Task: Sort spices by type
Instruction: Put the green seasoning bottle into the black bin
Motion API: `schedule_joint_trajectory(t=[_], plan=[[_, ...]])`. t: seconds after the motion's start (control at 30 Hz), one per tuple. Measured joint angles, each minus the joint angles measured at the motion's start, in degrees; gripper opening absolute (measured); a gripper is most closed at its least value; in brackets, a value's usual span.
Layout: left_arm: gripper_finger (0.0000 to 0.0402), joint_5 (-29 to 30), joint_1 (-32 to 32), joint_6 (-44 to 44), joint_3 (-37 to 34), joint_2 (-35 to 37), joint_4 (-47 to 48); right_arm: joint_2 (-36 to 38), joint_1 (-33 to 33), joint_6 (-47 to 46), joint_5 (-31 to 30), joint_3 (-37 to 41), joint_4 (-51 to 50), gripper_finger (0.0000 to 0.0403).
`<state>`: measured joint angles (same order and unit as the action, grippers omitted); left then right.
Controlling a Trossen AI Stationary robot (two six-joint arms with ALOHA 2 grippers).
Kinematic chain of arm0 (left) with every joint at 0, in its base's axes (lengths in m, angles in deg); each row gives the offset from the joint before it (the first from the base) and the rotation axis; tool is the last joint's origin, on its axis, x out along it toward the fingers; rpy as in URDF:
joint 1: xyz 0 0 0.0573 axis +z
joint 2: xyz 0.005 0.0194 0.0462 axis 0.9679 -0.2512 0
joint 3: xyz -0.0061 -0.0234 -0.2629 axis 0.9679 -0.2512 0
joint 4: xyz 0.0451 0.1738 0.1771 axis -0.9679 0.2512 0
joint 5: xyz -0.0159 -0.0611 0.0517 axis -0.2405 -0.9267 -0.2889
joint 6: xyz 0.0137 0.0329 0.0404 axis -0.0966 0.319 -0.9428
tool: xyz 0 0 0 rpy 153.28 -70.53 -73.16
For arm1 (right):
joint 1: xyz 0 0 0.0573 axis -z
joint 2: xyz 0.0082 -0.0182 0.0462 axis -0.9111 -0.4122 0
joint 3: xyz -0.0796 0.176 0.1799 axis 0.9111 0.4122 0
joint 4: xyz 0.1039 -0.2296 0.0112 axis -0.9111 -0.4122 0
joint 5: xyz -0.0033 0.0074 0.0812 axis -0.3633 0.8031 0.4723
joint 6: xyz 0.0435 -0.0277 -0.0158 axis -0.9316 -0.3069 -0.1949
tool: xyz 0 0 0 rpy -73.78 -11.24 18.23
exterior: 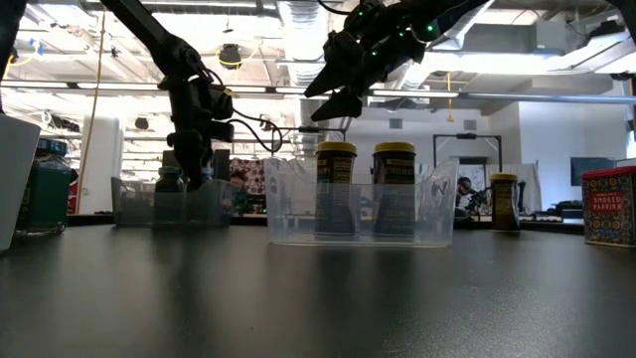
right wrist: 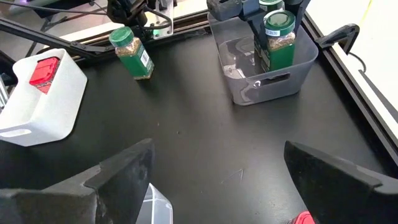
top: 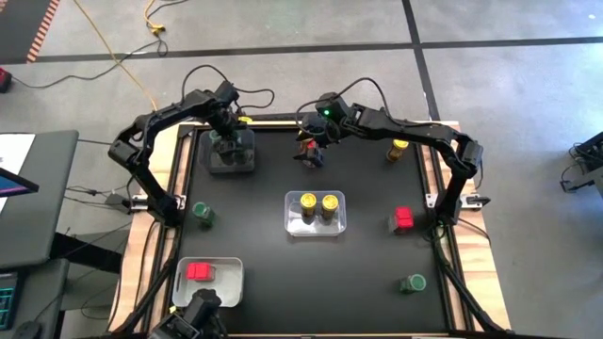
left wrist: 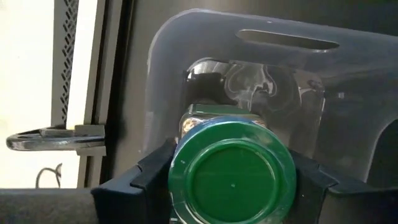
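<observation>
So the left gripper (left wrist: 231, 180) is down in the grey bin (top: 229, 158) at the far left, fingers snug around a green-lidded spice jar (left wrist: 231, 177). Right gripper (top: 311, 151) hovers wide open and empty, far centre, behind the clear bin (top: 316, 226) of two yellow-lidded jars (top: 318, 204).

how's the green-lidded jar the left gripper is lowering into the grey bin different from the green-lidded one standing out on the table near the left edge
The jar in the left gripper is clamped between the left gripper's fingers, inside the grey bin; the loose green jar stands on bare table, touched by nothing. The held one is among binned jars; the loose one is unsorted. Both are upright, round and green-lidded.
</observation>
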<state>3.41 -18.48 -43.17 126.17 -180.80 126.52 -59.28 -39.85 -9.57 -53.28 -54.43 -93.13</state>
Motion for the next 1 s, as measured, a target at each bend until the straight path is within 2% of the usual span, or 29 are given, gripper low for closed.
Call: schedule_joint_trajectory(t=[0.2,0.33,0.67,1.0], plan=[[0.0215,-0.2,0.0,-5.1,0.0,0.0,0.0,0.0,0.0,0.0,0.0,0.0,0.0,0.0386],[0.0216,-2.8,0.0,-7.7,0.0,0.0,0.0,0.0,0.0,0.0,0.0,0.0,-0.1,0.0386],[0.0216,-4.0,0.0,-7.6,0.0,0.0,0.1,0.0,0.0,0.0,0.0,0.0,-0.2,0.0386],[0.0216,-1.9,0.0,-7.8,0.0,0.0,0.0,0.0,0.0,-0.1,0.0,0.0,-0.2,0.0386]])
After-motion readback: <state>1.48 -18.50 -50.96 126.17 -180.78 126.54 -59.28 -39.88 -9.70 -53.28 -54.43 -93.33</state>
